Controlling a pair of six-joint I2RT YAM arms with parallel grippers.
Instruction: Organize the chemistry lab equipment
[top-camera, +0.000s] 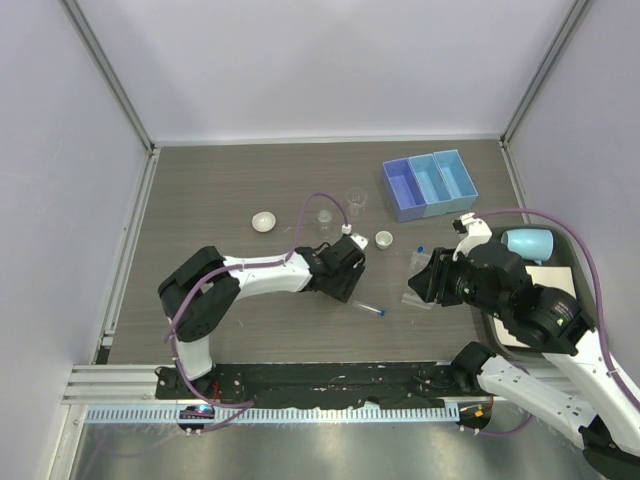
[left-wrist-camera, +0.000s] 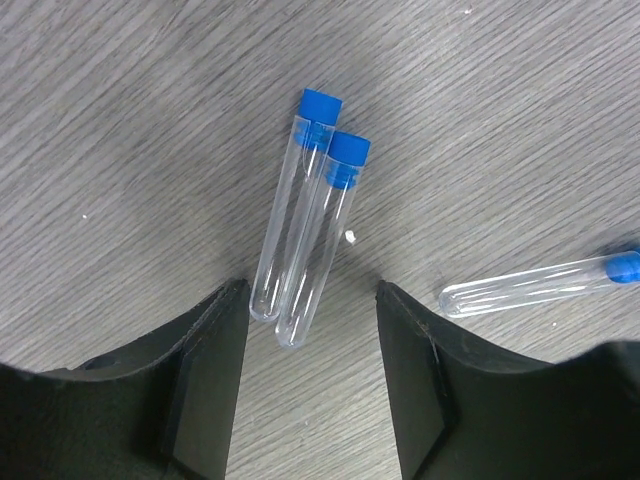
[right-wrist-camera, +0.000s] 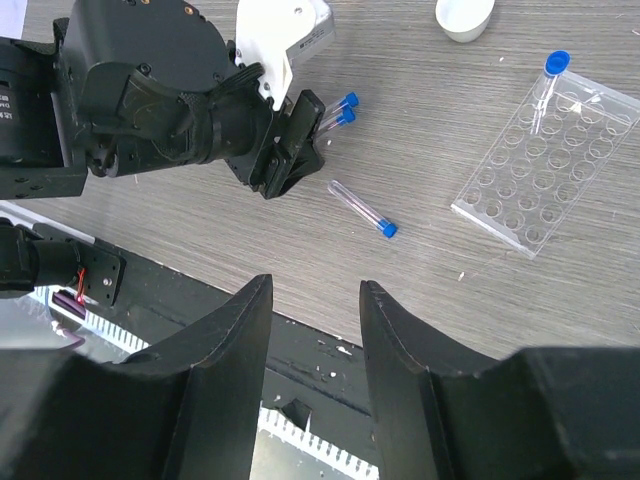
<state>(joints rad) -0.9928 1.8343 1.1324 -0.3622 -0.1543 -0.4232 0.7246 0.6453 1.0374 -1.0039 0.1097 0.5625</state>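
Observation:
Two clear blue-capped tubes (left-wrist-camera: 322, 240) lie side by side on the table, their round ends between the fingertips of my open left gripper (left-wrist-camera: 312, 300), which is low over the table (top-camera: 345, 272). A third tube (left-wrist-camera: 540, 285) lies to its right (top-camera: 369, 309). The clear tube rack (right-wrist-camera: 548, 160) holds one upright tube (right-wrist-camera: 548, 85). My right gripper (right-wrist-camera: 315, 290) is open and empty, raised over the table beside the rack (top-camera: 418, 292). Two tiny beakers (top-camera: 356, 199), two white dishes (top-camera: 264, 221) and the blue three-compartment tray (top-camera: 430, 184) stand farther back.
A pale blue mug (top-camera: 528, 243) lies on a dark green tray with a white sheet (top-camera: 560, 275) at the right, under my right arm. A black rail (top-camera: 330, 380) runs along the near edge. Walls close in the table.

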